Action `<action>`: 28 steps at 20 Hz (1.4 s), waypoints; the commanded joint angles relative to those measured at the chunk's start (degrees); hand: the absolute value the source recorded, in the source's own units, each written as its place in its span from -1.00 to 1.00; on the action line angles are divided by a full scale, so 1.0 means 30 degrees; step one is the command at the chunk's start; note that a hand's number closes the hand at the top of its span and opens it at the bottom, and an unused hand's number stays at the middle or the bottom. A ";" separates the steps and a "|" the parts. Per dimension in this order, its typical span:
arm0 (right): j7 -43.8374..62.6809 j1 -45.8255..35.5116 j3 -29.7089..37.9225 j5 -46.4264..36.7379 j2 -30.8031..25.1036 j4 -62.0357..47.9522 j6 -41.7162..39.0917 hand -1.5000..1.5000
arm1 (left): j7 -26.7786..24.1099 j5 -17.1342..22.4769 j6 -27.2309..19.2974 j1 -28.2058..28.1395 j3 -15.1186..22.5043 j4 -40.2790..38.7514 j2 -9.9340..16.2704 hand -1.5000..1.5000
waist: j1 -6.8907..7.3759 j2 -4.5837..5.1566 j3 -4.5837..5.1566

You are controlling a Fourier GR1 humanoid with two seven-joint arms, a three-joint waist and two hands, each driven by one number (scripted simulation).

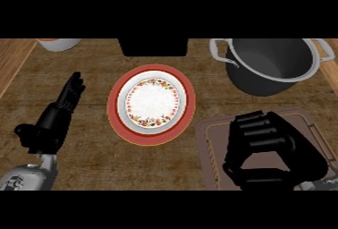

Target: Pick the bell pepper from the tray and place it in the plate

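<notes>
At the left we see our left hand (61, 109) resting open on the counter (86, 156), fingers straight and pointing up the view. In the middle lies the empty plate (153, 103), with a dark pot (272, 62) behind to the right. Our right hand (267, 150) is over the tray (211, 152), fingers curled; the bell pepper is hidden, so we cannot tell whether it holds it.
</notes>
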State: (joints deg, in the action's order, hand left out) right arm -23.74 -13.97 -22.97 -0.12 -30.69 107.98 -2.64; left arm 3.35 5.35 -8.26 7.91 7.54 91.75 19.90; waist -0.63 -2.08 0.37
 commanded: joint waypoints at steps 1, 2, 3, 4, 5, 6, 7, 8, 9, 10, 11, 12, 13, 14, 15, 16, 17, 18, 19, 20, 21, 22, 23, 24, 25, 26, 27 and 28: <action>-0.3823 0.2974 -0.2978 -0.5104 -0.0079 -0.0761 0.1308 1.00 | 0.0400 0.0805 0.0724 0.1317 -0.1238 0.0895 0.1029 0.00 | -0.0019 0.0593 -0.0188; -0.6401 0.4312 -0.2933 -0.3859 0.0439 -0.2186 0.1227 -1.00 | 0.0883 0.1157 0.0752 0.1174 -0.1341 0.1513 0.1003 0.00 | 0.0214 0.0676 -0.0229; -0.7940 0.4996 -0.2970 -0.3068 0.0824 -0.2666 0.1212 -1.00 | 0.0261 0.1102 0.0895 0.1391 -0.1403 0.0532 0.0832 0.00 | 0.0043 0.0753 -0.0200; -0.9351 0.4900 -0.3043 -0.2403 0.1187 -0.3871 0.0844 -1.00 | 0.0581 0.1442 0.1208 0.1930 -0.1618 0.0571 0.1049 0.00 | 0.0187 0.0820 -0.0219; -1.0265 0.5446 -0.3461 -0.2211 0.1660 -0.4103 0.0899 -1.00 | 0.0332 0.1513 0.1408 0.1915 -0.1831 0.0396 0.1211 0.00 | 0.0165 0.0789 -0.0197; -1.1906 0.5209 -0.2224 -0.0902 0.1410 -0.5201 0.0280 -1.00 | -0.0305 0.1130 0.1261 0.0591 -0.1306 0.0726 0.0790 0.00 | 0.0376 0.0779 -0.0188; -1.3345 0.6116 -0.2115 -0.0485 0.0688 -0.4738 -0.0363 -1.00 | 0.0421 0.1527 0.1541 0.2015 -0.1962 0.0305 0.1276 0.00 | 0.0045 0.0753 -0.0183; -1.4622 0.5949 -0.2159 -0.0639 0.0841 -0.5982 -0.0720 -1.00 | 0.0384 0.1303 0.1453 0.2417 -0.1639 -0.0349 0.0843 0.00 | 0.0057 0.0782 -0.0173; -1.6012 0.6507 -0.0960 0.0081 0.0102 -0.5877 -0.0933 -1.00 | 0.0123 0.1315 0.1455 0.2123 -0.1876 -0.0140 0.0895 0.00 | 0.0030 0.0733 -0.0164; -1.5159 0.6171 -0.0129 0.0900 -0.0553 -0.4334 -0.1756 -1.00 | 0.0368 0.1747 0.1976 0.1548 -0.2283 0.0306 0.1297 0.00 | 0.0115 0.0678 -0.0141; -1.5857 0.5558 0.0900 0.1100 -0.0746 -0.5319 -0.1837 -1.00 | 0.0120 0.1829 0.2303 0.1730 -0.2549 0.0188 0.1560 0.00 | 0.0161 0.0697 -0.0143; -1.6135 0.7027 0.0659 0.0716 -0.0923 -0.4339 -0.1408 -1.00 | 0.1680 0.1197 0.1378 0.2638 -0.1856 0.0437 0.0936 0.00 | -0.0020 0.0666 -0.0145; -1.5576 0.5992 0.1951 0.1310 -0.1503 -0.4117 -0.1634 -1.00 | 0.0822 0.1253 0.1618 0.2110 -0.2041 0.0478 0.0999 0.00 | 0.0054 0.0666 -0.0138; -1.6166 0.7455 0.1973 0.0526 -0.2035 -0.3845 -0.1200 -1.00 | 0.0694 0.1568 0.2014 0.1935 -0.2439 0.0217 0.1138 0.00 | -0.0008 0.0657 -0.0133; -1.4879 0.8110 0.2486 0.0612 -0.3287 -0.1311 -0.1040 -1.00 | 0.0135 0.0949 0.1490 0.1786 -0.2086 -0.0039 0.0765 0.00 | -0.0278 0.0603 -0.0116; -1.3682 0.7635 0.3275 0.0335 -0.3439 -0.1657 -0.0557 -1.00 | -0.0038 0.0926 0.1742 0.1781 -0.2333 -0.0404 0.1006 0.00 | -0.0147 0.0638 -0.0114; -1.3545 0.7962 0.4135 0.0058 -0.3929 -0.1557 0.0055 -1.00 | 0.1012 0.1105 0.1541 0.2065 -0.2327 0.0194 0.1079 0.00 | -0.0241 0.0594 -0.0121; -1.2191 0.7784 0.4740 -0.0658 -0.4801 -0.1602 0.0365 -1.00 | 0.1051 0.1630 0.2092 0.2180 -0.2586 0.0404 0.1421 0.00 | -0.0278 0.0565 -0.0105; -1.1310 0.8498 0.4482 -0.1593 -0.4668 -0.0707 0.1129 -1.00 | 0.0599 0.1104 0.1755 0.2217 -0.2150 -0.0229 0.0855 0.00 | -0.0432 0.0591 -0.0094; -1.0104 0.8333 0.5147 -0.1904 -0.5326 -0.0755 0.1201 -1.00 | 0.0619 0.1658 0.2219 0.1558 -0.2459 0.0683 0.1197 0.00 | -0.0199 0.0543 -0.0085; -0.9417 0.8832 0.5577 -0.2408 -0.6121 -0.0088 0.1274 -1.00 | 0.0994 0.1118 0.1500 0.1560 -0.2233 0.0954 0.0947 0.00 | -0.0361 0.0490 -0.0079; -0.8513 0.7987 0.5547 -0.3491 -0.6077 -0.0672 0.1757 -1.00 | 0.0457 0.1098 0.1794 0.2203 -0.2061 -0.0085 0.0706 0.00 | -0.0316 0.0639 -0.0071; -0.8474 0.8651 0.6871 -0.3527 -0.7370 -0.0645 0.1596 -1.00 | 0.0392 0.1285 0.1984 0.1660 -0.2701 0.0129 0.1340 0.00 | -0.0468 0.0541 -0.0057; -0.6819 0.9056 0.6077 -0.4527 -0.7409 0.0438 0.1683 -1.00 | 0.0610 0.1153 0.1896 0.1626 -0.2332 0.0318 0.1053 0.00 | -0.0370 0.0547 -0.0054; -0.6739 0.9184 0.6480 -0.5042 -0.7780 -0.0070 0.1680 -1.00 | 0.0377 0.0894 0.1590 0.1457 -0.2383 0.0345 0.0923 0.00 | -0.0244 0.0585 -0.0074; -0.5598 0.9610 0.6772 -0.5449 -0.8669 0.1357 0.1411 -1.00 | -0.0184 0.0811 0.1746 0.1364 -0.2250 -0.0189 0.0753 0.00 | -0.0585 0.0549 -0.0031; -0.5272 0.9856 0.6348 -0.6749 -0.8531 0.0965 0.1775 -1.00 | 0.0280 0.1432 0.2326 0.1339 -0.2670 0.0175 0.1247 0.00 | -0.0245 0.0577 -0.0067; -0.3788 0.9658 0.6703 -0.6532 -0.9595 0.1768 0.0637 -1.00 | 0.0689 0.1452 0.2111 0.2019 -0.2661 0.0170 0.1109 0.00 | -0.0318 0.0582 -0.0047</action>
State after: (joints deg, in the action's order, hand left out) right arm -43.62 13.49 -4.77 -14.55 -53.74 109.36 0.97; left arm 4.65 9.01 -2.44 12.94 0.18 92.27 23.04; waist -1.64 -0.36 0.18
